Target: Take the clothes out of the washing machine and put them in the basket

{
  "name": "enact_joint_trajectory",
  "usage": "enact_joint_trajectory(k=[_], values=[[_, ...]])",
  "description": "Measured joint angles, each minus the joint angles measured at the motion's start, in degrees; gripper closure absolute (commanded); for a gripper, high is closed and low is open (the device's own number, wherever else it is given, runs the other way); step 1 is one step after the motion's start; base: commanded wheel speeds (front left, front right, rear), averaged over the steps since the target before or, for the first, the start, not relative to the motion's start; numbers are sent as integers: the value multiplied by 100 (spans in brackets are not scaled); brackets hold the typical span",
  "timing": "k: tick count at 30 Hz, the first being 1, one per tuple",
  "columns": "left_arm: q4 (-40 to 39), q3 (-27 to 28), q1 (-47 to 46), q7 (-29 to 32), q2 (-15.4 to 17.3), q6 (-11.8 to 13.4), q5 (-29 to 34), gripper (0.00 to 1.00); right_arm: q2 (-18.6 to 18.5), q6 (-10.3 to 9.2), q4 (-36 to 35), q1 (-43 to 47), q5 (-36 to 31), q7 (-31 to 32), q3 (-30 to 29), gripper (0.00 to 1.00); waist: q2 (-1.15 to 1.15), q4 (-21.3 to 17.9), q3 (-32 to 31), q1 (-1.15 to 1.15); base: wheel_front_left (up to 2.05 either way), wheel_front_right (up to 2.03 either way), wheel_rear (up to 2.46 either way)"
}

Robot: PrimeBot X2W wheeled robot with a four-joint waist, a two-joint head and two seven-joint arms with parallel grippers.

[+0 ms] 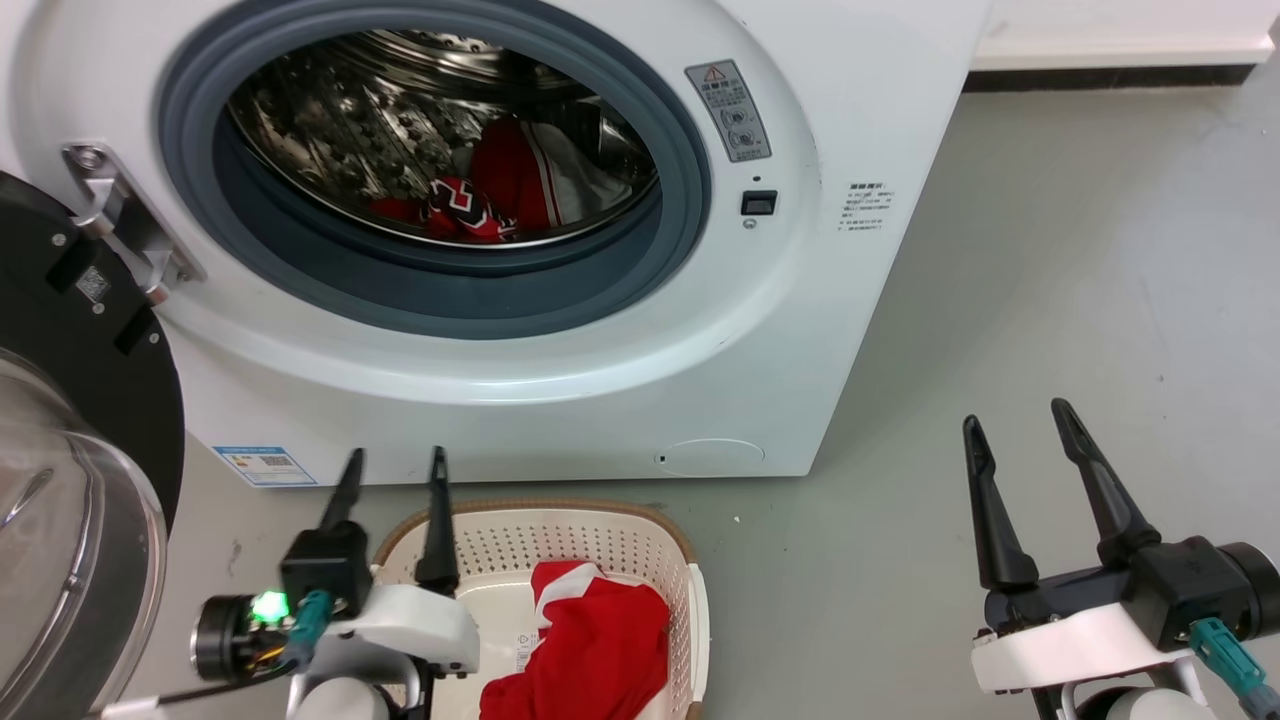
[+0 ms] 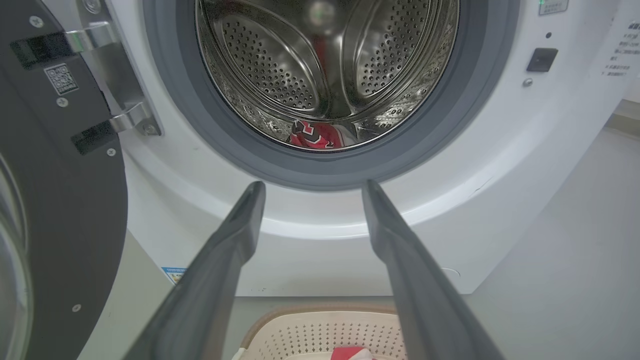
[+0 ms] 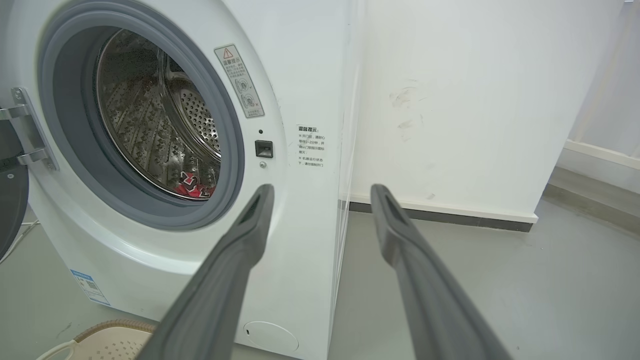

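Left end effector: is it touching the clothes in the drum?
Apart. In the left wrist view the left end effector is outside the washing machine; the clothes lie inside its drum.

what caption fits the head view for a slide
Open washing machine, red clothes in its drum, one garment in the basket, left pincer and right pincer open.

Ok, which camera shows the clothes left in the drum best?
Head view: it looks down into the drum and shows the red clothes largest. Each wrist view catches a small red patch at the drum's bottom.
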Motion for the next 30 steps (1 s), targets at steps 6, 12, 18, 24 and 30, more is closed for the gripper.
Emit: enact_joint_trajectory(k=[6, 12, 18, 24, 30], values=[[-489, 538, 247, 0, -235, -198, 249, 0, 1, 0, 2, 22, 10, 0, 30, 0, 0, 14, -85, 0, 0, 0, 0], [-355, 917, 88, 0, -311, -459, 342, 0, 1, 0, -9, 8, 48, 0, 83, 0, 0, -74, -31, 0, 0, 0, 0], [126, 1163, -831, 0, -269, -748, 447, 0, 0, 0, -53, -207, 94, 0, 122, 0, 0, -190, 242, 1, 0, 0, 0], [981, 1228, -2171, -1, -54, -869, 600, 0, 1, 0, -142, -551, 141, 0, 164, 0, 0, -352, 706, 2, 0, 0, 0], [1971, 1168, -3500, 0, 186, -960, 711, 0, 2, 0, -201, -852, 216, 0, 160, 0, 0, -532, 1256, 3, 0, 0, 0]])
